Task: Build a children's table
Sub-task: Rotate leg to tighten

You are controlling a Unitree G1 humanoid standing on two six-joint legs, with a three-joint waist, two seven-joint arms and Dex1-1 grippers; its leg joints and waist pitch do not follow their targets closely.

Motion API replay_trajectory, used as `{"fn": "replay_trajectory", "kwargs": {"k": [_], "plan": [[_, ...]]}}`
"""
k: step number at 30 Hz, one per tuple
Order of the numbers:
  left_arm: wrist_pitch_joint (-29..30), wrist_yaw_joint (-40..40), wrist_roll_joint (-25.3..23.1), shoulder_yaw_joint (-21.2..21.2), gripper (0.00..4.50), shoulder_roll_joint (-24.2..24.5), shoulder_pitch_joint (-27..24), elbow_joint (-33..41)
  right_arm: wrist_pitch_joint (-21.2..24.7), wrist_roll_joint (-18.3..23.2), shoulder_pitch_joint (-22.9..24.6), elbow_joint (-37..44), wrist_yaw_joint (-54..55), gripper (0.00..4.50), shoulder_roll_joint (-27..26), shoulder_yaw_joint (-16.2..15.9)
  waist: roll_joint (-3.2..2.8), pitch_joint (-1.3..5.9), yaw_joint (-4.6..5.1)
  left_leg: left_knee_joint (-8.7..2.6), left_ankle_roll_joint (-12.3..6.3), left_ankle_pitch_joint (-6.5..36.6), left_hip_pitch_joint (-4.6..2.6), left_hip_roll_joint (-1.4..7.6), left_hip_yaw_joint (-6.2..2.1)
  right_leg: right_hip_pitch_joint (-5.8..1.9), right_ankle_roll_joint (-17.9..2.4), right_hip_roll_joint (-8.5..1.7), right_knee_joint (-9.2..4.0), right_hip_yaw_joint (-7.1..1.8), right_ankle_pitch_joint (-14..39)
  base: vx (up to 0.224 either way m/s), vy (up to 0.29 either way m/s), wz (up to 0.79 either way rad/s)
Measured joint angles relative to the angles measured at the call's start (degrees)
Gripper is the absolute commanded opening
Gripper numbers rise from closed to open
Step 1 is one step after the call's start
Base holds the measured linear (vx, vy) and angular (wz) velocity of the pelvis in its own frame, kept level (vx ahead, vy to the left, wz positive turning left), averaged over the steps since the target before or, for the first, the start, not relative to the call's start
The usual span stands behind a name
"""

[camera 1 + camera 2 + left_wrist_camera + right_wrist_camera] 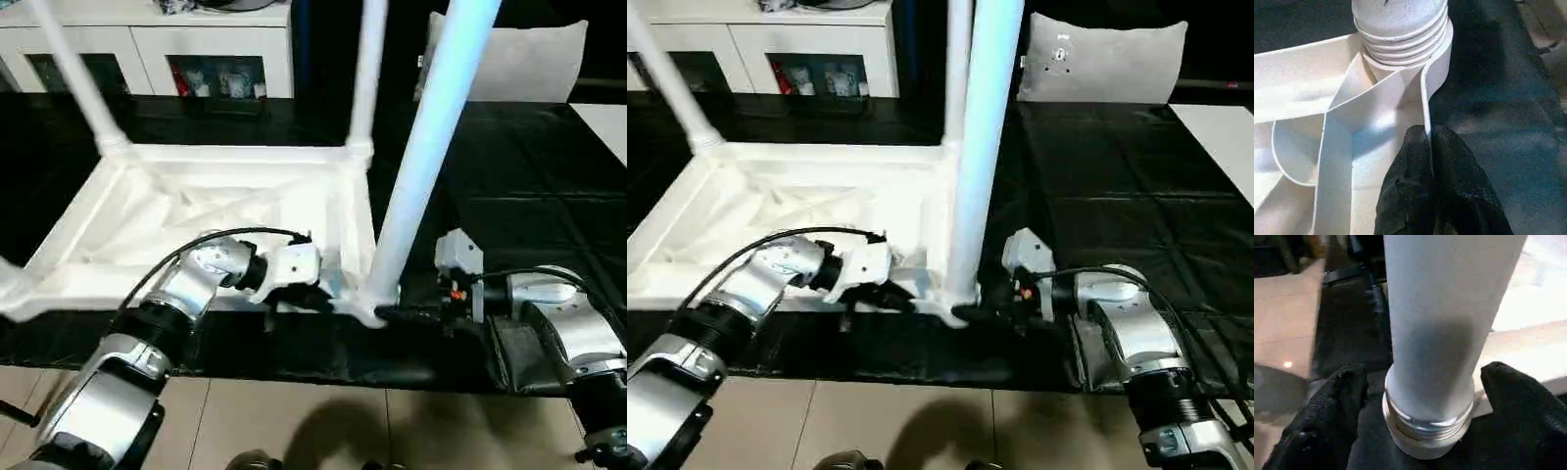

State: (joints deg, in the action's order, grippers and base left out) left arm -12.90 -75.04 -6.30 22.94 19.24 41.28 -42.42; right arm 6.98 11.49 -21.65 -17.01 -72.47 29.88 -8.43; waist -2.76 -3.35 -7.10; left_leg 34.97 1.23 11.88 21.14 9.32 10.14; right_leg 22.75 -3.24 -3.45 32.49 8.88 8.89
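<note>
The white table top [196, 215] lies upside down on a black surface, ribbed underside up. Two legs stand in its far corner sockets, one on the left [78, 78] and one on the right [367, 69]. A third leg [431, 137] rises from the near right socket [1400, 44]. My left gripper [304, 294] is shut on the thin rim wall of the top [1425, 112], just beside that socket. My right gripper [392, 313] is open, with one finger [1327, 421] on each side of the third leg's threaded base [1430, 426].
A white cabinet with glass doors [147, 49] stands behind the work. A grey cushion [519, 59] lies at the back right and a flat white board [607, 127] at the right edge. The black surface ends just in front of my arms, above the tiled floor [294, 421].
</note>
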Motion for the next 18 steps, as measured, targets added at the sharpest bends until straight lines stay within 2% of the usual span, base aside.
{"fn": "replay_trajectory", "kwargs": {"k": [7, 9, 18], "plan": [[-1.6, -1.8, 0.1, 0.5, 0.0, 0.2, 0.4, -0.6, -0.5, 0.1, -0.1, -1.4, -1.1, 3.15, 0.0, -1.0, 0.0, 0.0, -0.59, 0.04, 0.01, 0.0, -0.04, 0.0, 0.01, 0.01, 0.0, -0.01, 0.12, -0.01, 0.0, 0.0, 0.0, 0.0], [-1.8, -1.8, 0.1, 0.5, 0.0, 0.1, 0.4, -0.7, -0.9, 0.1, -0.1, -1.6, -1.1, 2.83, 0.0, -1.0, 0.01, 0.0, -0.82, 0.04, 0.01, 0.0, -0.05, 0.0, 0.01, 0.02, 0.0, -0.01, 0.12, -0.01, 0.0, 0.0, 0.0, 0.0], [-2.2, -1.9, 0.1, 0.4, 0.0, 0.1, 0.7, -1.4, -0.4, 0.2, -0.1, -1.6, -1.1, 2.63, -0.3, -0.9, 0.01, 0.0, -0.91, 0.04, 0.02, 0.0, -0.09, 0.02, 0.02, 0.02, 0.0, 0.0, 0.18, -0.01, 0.0, 0.0, 0.0, 0.0]]}}
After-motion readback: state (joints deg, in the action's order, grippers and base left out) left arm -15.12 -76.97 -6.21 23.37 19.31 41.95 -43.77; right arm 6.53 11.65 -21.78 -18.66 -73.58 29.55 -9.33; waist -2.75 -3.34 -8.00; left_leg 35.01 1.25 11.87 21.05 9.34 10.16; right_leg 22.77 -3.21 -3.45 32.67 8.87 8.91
